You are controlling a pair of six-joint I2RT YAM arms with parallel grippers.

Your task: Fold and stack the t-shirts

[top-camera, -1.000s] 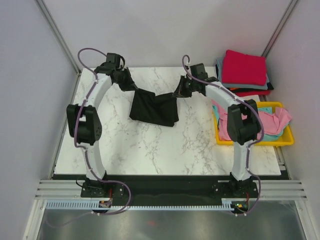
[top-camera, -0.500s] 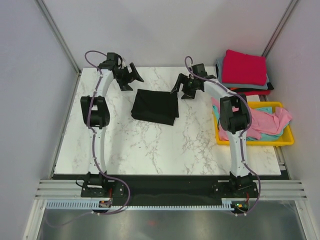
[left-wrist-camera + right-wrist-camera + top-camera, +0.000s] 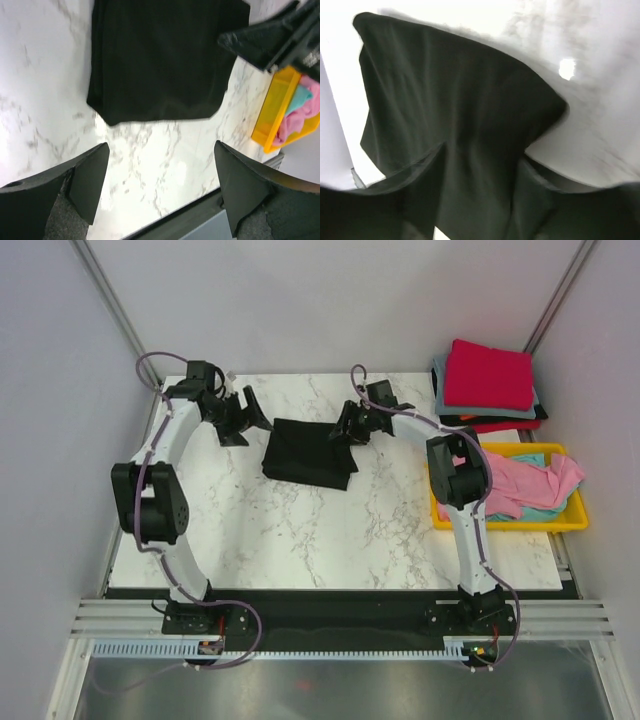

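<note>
Lying folded, black t-shirt (image 3: 308, 452); left pincer (image 3: 242, 417) spread wide, empty; right pincer (image 3: 345, 429) spread over its edge

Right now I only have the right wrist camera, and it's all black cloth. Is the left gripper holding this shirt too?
Observer: No. The left gripper is open beside the left edge of the black t-shirt, with nothing between its fingers.
Operator: Is the shirt lying flat?
Observer: From above it lies as a compact folded rectangle on the table.
Operator: Where is the stack?
Observer: At the far right, beyond the yellow tray, with a red t-shirt on top.
</note>
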